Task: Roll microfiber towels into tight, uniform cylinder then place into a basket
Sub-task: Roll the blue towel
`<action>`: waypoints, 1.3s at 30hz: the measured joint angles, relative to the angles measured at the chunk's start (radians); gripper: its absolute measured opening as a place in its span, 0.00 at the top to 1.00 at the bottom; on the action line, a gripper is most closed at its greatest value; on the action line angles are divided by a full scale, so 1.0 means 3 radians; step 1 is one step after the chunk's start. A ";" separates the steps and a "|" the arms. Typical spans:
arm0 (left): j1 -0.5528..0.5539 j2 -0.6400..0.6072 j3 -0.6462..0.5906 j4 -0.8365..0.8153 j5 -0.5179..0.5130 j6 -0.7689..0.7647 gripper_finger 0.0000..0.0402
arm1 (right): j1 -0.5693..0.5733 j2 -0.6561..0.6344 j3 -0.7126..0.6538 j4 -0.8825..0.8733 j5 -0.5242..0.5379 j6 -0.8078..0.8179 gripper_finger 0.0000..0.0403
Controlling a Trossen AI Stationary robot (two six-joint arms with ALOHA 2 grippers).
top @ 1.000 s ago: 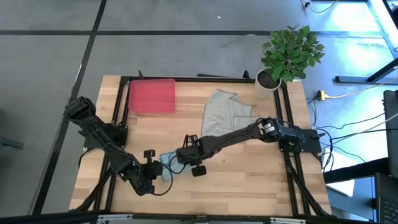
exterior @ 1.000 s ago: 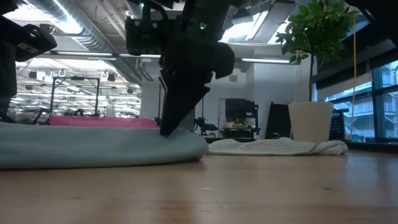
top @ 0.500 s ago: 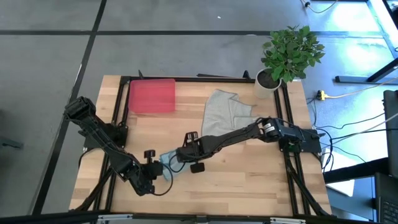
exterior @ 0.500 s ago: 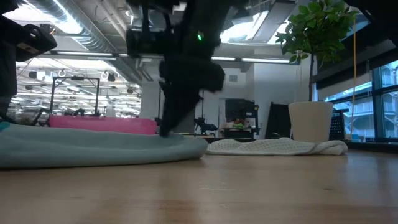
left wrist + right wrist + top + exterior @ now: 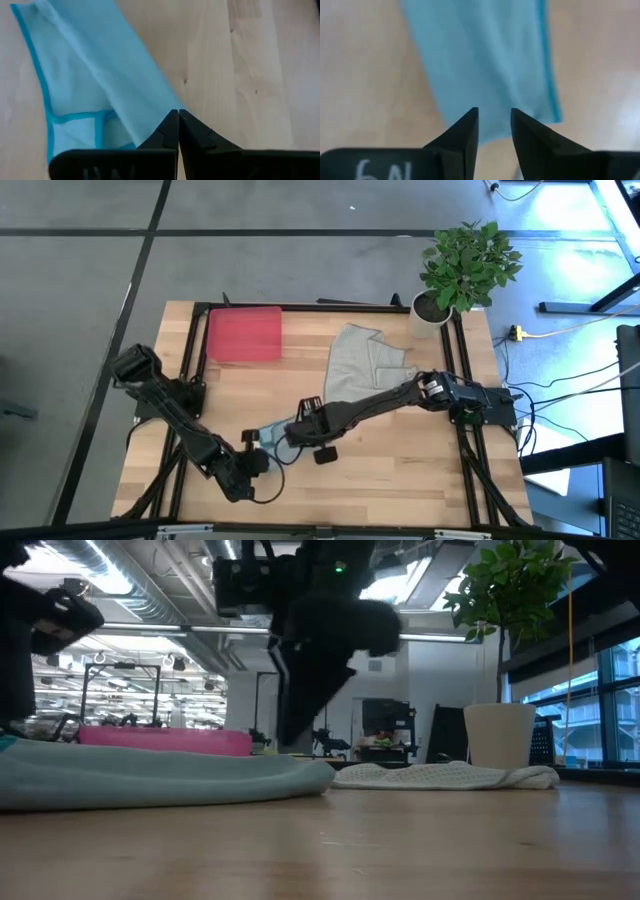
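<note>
The pale blue microfiber towel (image 5: 272, 436) lies near the table's middle as a long, low, folded band (image 5: 150, 778). My left gripper (image 5: 178, 112) is shut, its tips at the band's long folded edge (image 5: 150, 107). My right gripper (image 5: 494, 117) hangs open just over the same towel, fingers pointing steeply down (image 5: 285, 740), with nothing between them. The grey towel (image 5: 362, 360) lies spread and rumpled at the back right. The red basket (image 5: 243, 334) stands at the far left. My left gripper's shut fingertips (image 5: 170, 125) come slanting down at the blue towel's long folded edge (image 5: 155, 117). Whether they touch the cloth or only stand over it, I cannot tell. The towel lies flat on the table.
A white pot with a green plant (image 5: 455, 275) stands at the far right corner. Bare wood (image 5: 400, 470) stretches along the near edge and to the right of the blue towel. A black frame (image 5: 195, 340) runs round the tabletop.
My right gripper has barely moved and still hangs over the blue towel. My left gripper has sunk and moved toward the towel's near edge, still shut. The towel has stayed in place.
</note>
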 joint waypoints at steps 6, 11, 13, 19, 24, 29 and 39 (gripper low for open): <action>0.0007 0.0199 0.0000 0.0032 0.0011 -0.0017 1.00 | 0.0066 0.0000 -0.0001 -0.0062 -0.0375 -0.0160 0.71; 0.0013 0.0369 0.0000 0.0025 0.0078 -0.0018 1.00 | 0.0121 0.0000 -0.0001 -0.0055 -0.0388 -0.0410 0.71; 0.0014 0.0417 0.0006 0.0029 0.0089 -0.0017 1.00 | 0.0127 0.0000 -0.0015 -0.0043 -0.0390 -0.0482 0.71; 0.0009 0.0441 0.0011 -0.0027 0.0205 0.0015 1.00 | 0.0116 -0.0005 -0.0352 0.0227 -0.0387 -0.0808 0.71; -0.0008 0.0444 0.0011 -0.0047 0.0221 0.0247 1.00 | 0.0117 -0.0009 -0.0479 0.0381 -0.0300 -0.0932 0.71; 0.0007 0.0446 0.0008 -0.0047 0.0166 0.0453 1.00 | 0.0119 -0.0021 -0.0365 0.0224 -0.0299 -0.0898 0.71; 0.0110 0.0361 -0.0005 -0.0080 0.0165 0.0649 1.00 | 0.0112 -0.0148 -0.0238 0.0249 -0.0229 -0.0881 0.71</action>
